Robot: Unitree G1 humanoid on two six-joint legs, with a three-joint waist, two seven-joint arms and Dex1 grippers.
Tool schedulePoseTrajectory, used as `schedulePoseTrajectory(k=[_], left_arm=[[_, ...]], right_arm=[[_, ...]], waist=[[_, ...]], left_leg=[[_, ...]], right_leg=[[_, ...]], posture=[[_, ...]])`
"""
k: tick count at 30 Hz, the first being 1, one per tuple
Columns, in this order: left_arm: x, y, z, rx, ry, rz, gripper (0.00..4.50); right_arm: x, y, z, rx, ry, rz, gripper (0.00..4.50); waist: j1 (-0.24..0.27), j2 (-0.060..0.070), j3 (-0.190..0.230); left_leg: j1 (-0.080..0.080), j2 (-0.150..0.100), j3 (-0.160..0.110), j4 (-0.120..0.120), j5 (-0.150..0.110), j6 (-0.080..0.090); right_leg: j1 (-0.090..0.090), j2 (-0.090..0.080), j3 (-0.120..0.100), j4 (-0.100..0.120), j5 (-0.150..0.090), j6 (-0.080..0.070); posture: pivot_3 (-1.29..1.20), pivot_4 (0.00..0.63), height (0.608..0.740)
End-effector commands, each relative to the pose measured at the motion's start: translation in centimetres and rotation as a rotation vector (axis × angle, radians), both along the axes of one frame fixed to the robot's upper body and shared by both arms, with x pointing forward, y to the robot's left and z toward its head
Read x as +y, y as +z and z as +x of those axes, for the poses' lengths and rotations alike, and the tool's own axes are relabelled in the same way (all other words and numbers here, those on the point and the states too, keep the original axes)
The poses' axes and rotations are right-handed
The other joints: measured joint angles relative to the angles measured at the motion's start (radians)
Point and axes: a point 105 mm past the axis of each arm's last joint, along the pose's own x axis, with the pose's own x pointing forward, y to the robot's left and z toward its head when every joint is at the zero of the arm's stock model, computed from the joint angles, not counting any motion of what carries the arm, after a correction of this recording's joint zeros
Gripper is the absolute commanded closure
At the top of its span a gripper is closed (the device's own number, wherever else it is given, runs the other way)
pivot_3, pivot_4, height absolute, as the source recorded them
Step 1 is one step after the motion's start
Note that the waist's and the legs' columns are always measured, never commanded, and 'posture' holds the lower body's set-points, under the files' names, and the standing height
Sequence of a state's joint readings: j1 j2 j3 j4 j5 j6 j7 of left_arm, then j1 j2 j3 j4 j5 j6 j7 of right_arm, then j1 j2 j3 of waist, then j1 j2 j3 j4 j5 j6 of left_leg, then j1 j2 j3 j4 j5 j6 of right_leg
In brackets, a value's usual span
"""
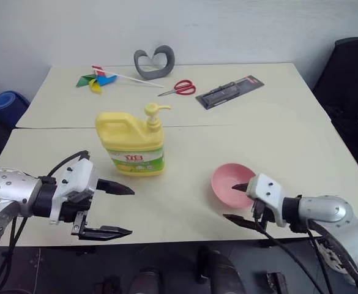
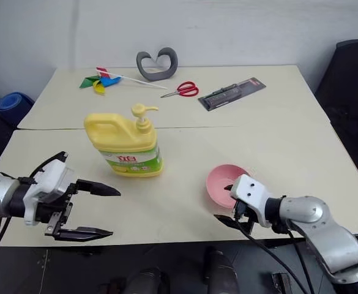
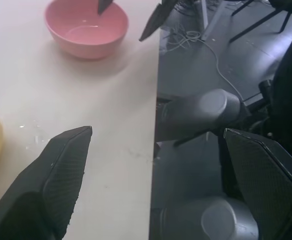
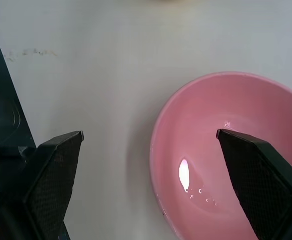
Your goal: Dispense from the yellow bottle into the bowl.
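Observation:
The yellow bottle [image 1: 133,144] stands upright on the cream table [image 1: 276,141], left of centre, with its pump spout pointing right. The pink bowl [image 1: 231,184] sits to its right near the front edge, and a wet glint shows in its bottom [image 4: 184,175]. My left gripper [image 1: 130,210] hovers open at the front edge, in front of and below the bottle, pointing right and holding nothing. My right gripper [image 1: 231,202] is open at the bowl's near rim, one finger [image 4: 258,175] over the bowl, the other [image 4: 53,175] beside it over the table.
At the back lie a grey heart-shaped piece [image 1: 154,61], a coloured pinwheel [image 1: 98,80], red scissors [image 1: 180,87] and a black packaged item [image 1: 229,92]. A black chair [image 1: 353,79] stands at the right, and a blue object [image 1: 8,105] at the left. A seam [image 1: 227,126] crosses the table.

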State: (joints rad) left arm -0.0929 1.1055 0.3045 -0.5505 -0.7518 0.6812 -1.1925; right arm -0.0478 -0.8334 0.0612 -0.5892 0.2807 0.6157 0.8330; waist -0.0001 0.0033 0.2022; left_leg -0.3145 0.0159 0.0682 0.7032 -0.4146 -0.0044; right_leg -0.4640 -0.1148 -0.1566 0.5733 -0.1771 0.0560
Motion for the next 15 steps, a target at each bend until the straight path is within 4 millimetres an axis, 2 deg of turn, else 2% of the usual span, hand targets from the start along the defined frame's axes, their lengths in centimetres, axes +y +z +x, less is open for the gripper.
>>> schedulePoseTrajectory(k=[1,2,4,10,13,15], left_arm=[[-0.2,0.8,0.1,-0.032,0.003,-0.009,0.00],[-0.3,1.0,0.1,-0.038,0.005,-0.014,0.00],[-0.6,1.1,0.1,-0.046,0.009,-0.021,0.00],[-0.7,1.5,0.1,-0.055,0.024,-0.021,0.00],[-0.5,1.6,0.2,-0.060,0.034,-0.017,0.00],[-0.4,1.6,0.2,-0.062,0.037,-0.014,0.00]], right_arm=[[0.5,-0.6,0.5,-0.044,-0.009,0.000,0.04],[0.6,-0.9,0.6,-0.045,-0.014,-0.006,0.04],[0.7,-1.3,0.7,-0.043,-0.021,-0.002,0.41],[1.1,-1.7,1.5,-0.078,-0.043,0.001,2.37],[1.3,-1.7,1.8,-0.083,-0.047,0.004,2.37],[1.4,-1.7,1.8,-0.083,-0.046,0.009,2.72]], waist=[[0.000,0.000,0.000],[-0.001,0.000,0.000],[0.000,-0.001,0.000],[-0.001,-0.001,0.000],[-0.001,-0.001,0.000],[-0.001,-0.001,0.000]], left_leg=[[0.000,0.000,0.000,0.000,0.000,0.000],[0.000,0.000,0.000,0.000,0.000,0.000],[0.000,0.000,0.000,0.000,0.000,0.000],[0.000,0.000,0.000,0.000,0.000,0.000],[0.000,0.000,0.000,0.000,0.000,0.000],[0.000,0.000,0.000,0.000,0.000,0.000]], right_leg=[[0.000,0.000,0.000,0.000,0.000,0.000],[0.000,0.000,0.000,0.000,0.000,0.000],[0.000,0.000,0.000,0.000,0.000,0.000],[0.000,0.000,0.000,0.000,0.000,0.000],[0.000,0.000,0.000,0.000,0.000,0.000],[0.000,0.000,0.000,0.000,0.000,0.000]], posture=[[0.00,0.150,0.740],[0.00,0.150,0.740],[0.00,0.150,0.740],[0.00,0.150,0.740],[0.00,0.150,0.740],[0.00,0.150,0.740]])
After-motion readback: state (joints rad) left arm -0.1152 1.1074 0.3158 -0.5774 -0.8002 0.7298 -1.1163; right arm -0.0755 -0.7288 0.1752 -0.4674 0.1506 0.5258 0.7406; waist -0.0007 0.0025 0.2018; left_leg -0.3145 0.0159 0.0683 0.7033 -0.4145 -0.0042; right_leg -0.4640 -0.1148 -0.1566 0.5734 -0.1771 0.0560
